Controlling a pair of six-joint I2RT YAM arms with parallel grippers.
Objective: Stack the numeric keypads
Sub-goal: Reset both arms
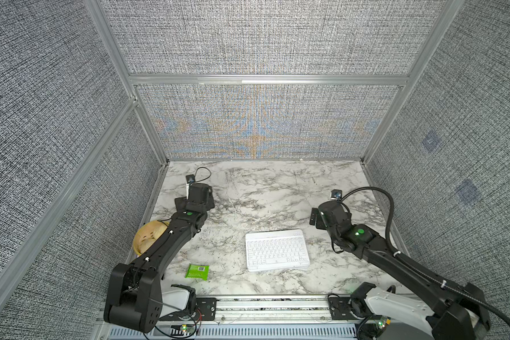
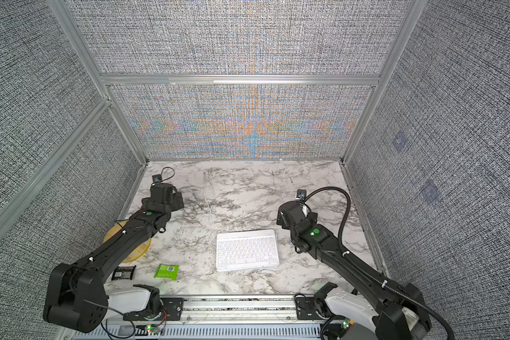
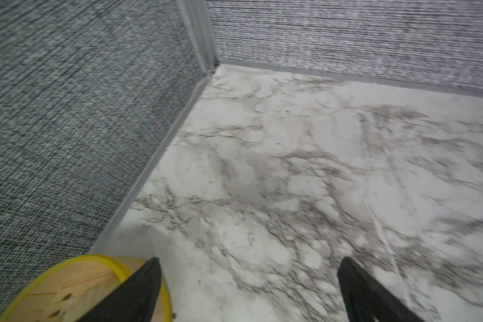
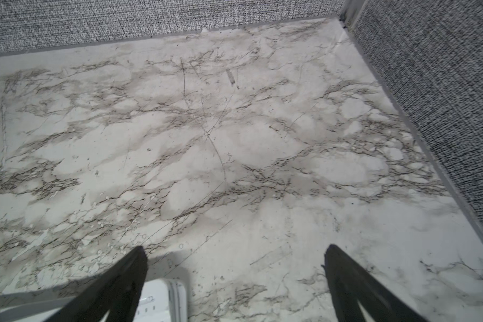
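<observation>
Wrist views, left claw (image 3: 248, 260), right claw (image 4: 234, 248) gaping, empty, keypads (image 4: 158, 292) stacked well off walls (image 4: 430, 83)

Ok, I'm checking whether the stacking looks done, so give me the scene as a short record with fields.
keypads: one stack on the marble table, white keys on top; layer count unclear
left gripper: open, empty, over the table near the yellow basket
right gripper: open, empty, near a corner of the stack, not touching it
other items: green packet, dark wrapped bar
</observation>
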